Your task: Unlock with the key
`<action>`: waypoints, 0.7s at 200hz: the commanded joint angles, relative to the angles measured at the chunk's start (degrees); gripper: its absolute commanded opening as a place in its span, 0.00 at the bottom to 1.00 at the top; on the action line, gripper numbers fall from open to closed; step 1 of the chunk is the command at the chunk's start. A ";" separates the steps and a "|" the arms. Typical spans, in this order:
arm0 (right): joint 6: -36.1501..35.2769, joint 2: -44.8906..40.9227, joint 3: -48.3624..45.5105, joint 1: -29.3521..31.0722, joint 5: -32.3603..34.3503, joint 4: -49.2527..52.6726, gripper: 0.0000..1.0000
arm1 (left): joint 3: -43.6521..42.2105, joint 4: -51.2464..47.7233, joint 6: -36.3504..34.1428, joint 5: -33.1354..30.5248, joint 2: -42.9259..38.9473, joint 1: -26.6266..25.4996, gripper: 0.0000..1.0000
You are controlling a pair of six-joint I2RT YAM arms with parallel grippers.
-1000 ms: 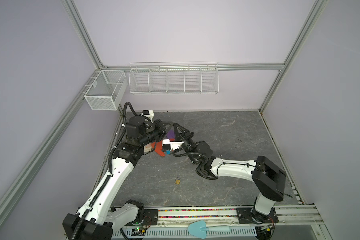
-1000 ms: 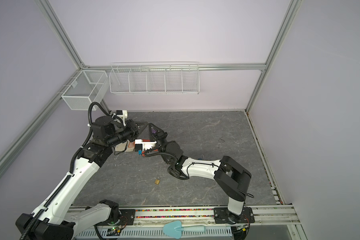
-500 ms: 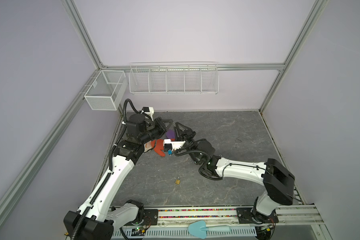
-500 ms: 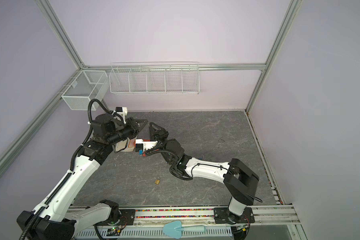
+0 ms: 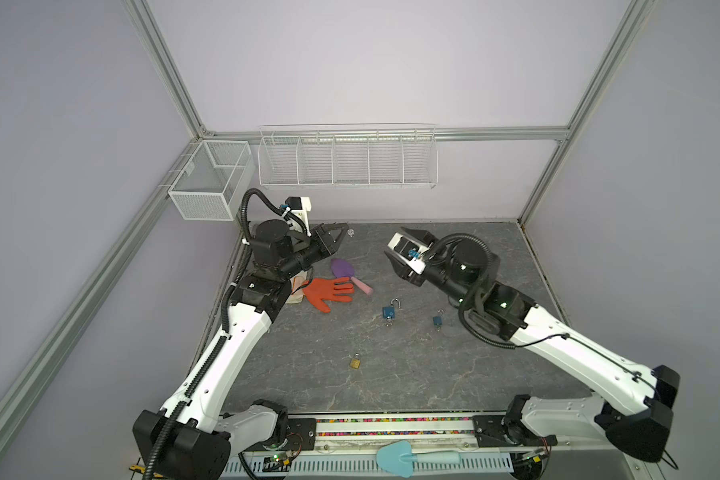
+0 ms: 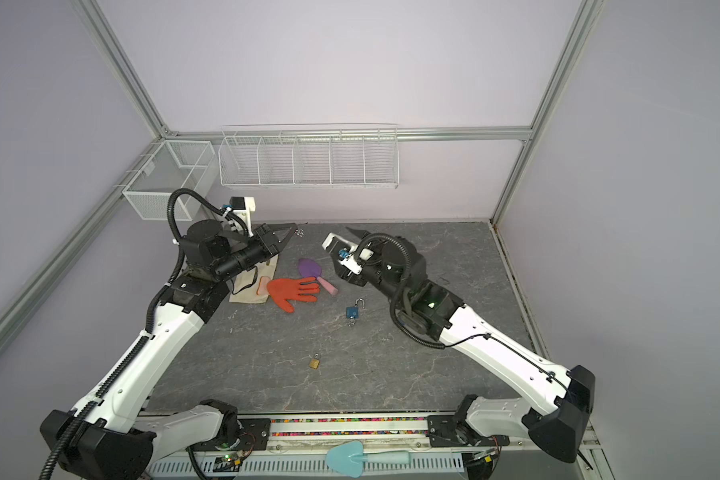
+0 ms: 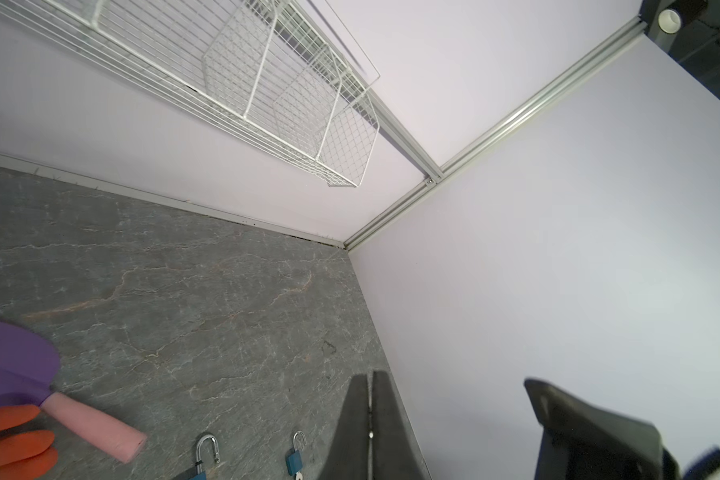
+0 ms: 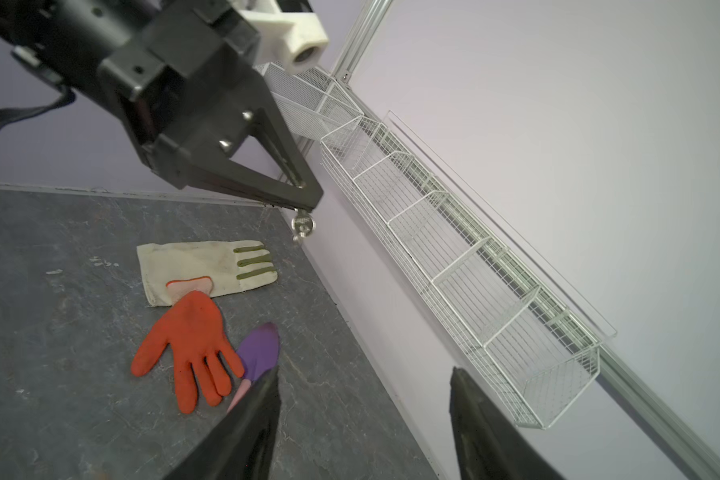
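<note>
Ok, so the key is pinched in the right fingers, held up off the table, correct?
Not the right ones. The key is pinched in the left fingers, held up off the table; the right wrist view shows it plainly. The right fingers stand open and empty.

Orange rubber glove (image 5: 329, 292) lay w/ fingers against purple plastic trowel, pink handle (image 5: 342, 268); cuff overlapped cream cloth glove (image 8: 208, 266). White wire rack (image 5: 347, 160) on rear wall; light-blue plastic scoop (image 5: 408, 457) at front edge.
</note>
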State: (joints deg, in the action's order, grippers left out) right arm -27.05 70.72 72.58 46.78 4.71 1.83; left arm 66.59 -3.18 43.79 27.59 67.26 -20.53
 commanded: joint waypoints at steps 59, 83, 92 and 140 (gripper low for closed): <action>63.87 -1.20 -10.04 -14.75 -45.90 -12.25 0.68 | -3.31 13.04 -4.44 6.84 -1.21 -7.54 0.00; 71.88 -0.58 -12.36 -15.09 -48.09 -20.22 0.64 | -3.56 15.18 -3.92 7.54 -0.83 -9.50 0.00; 74.47 -0.58 -13.64 -15.14 -48.09 -23.60 0.63 | -3.70 15.64 -3.83 7.72 -0.88 -9.74 0.00; 79.17 2.00 -12.93 -14.79 -48.09 -30.57 0.57 | -4.18 16.25 -3.72 8.01 -0.90 -11.10 0.00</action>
State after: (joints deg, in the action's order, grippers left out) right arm 46.02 70.78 58.76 31.86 -41.10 -20.97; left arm 63.22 10.68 40.86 34.39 66.74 -30.96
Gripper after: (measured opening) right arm 0.590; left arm 0.047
